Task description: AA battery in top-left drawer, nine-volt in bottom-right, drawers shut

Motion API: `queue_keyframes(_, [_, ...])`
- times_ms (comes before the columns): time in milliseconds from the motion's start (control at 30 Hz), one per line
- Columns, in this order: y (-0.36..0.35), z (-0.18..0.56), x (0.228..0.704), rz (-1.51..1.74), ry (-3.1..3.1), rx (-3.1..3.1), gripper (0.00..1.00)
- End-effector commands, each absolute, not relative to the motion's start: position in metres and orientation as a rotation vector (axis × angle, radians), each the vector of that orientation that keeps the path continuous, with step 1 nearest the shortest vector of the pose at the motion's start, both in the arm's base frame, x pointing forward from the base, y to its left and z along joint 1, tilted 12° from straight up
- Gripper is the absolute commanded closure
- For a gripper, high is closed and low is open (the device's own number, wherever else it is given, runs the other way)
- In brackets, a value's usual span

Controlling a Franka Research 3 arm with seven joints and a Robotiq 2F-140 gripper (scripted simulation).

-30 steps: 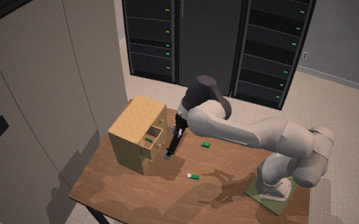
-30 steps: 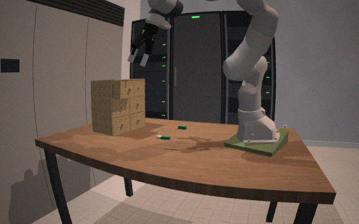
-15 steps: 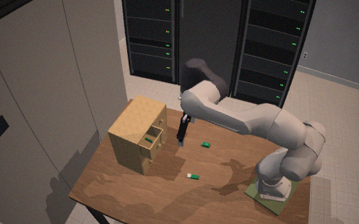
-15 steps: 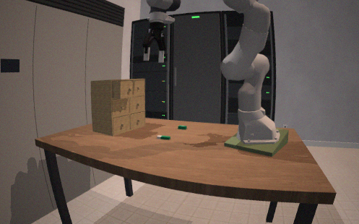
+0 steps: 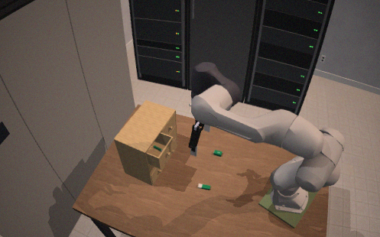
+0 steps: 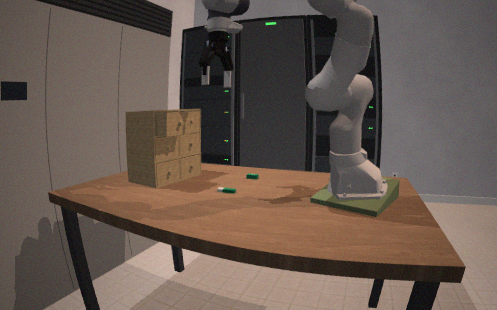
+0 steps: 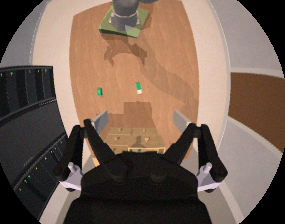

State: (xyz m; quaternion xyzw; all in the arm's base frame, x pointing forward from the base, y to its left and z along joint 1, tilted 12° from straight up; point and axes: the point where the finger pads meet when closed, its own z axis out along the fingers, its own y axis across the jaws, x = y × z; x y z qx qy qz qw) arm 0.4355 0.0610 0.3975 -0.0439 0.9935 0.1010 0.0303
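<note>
The small wooden chest (image 5: pixel 147 143) stands at the table's left; it also shows in the exterior view (image 6: pixel 164 147) and, partly, below the fingers in the wrist view (image 7: pixel 134 137). Its top-row left drawer (image 5: pixel 162 147) is pulled partly out, and a slim green thing that looks like the AA battery (image 5: pixel 157 147) lies in it. The other drawers look pushed in. A small green block that looks like the nine-volt battery (image 5: pixel 218 153) (image 6: pixel 252 176) lies on the table in front of the chest. My gripper (image 5: pixel 193 150) (image 6: pixel 216 77) (image 7: pixel 140 115) is open and empty, pointing down, high above the table just in front of the chest.
A white-and-green oblong thing (image 5: pixel 204 186) (image 6: pixel 226 190) lies on the table nearer the front edge. My arm's base sits on a green pad (image 5: pixel 289 200) at the table's right. Grey cabinets stand behind the chest, dark server racks behind the table.
</note>
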Motion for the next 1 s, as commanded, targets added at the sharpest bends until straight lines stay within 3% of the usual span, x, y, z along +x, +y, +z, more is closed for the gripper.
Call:
queue_keyframes(0, [0.061, 0.398, 0.434, 0.308, 3.067, -0.115, 0.0])
queue_keyframes(567, [0.061, 0.397, 0.434, 0.312, 3.066, -0.123, 0.0])
queue_keyframes(700, [0.066, 0.395, 0.414, 0.305, 3.07, -0.121, 0.0])
queue_keyframes(833, [0.08, 0.382, 0.347, 0.31, 3.067, -0.115, 0.0])
queue_keyframes(967, [0.082, 0.381, 0.341, 0.316, 3.062, -0.119, 0.0])
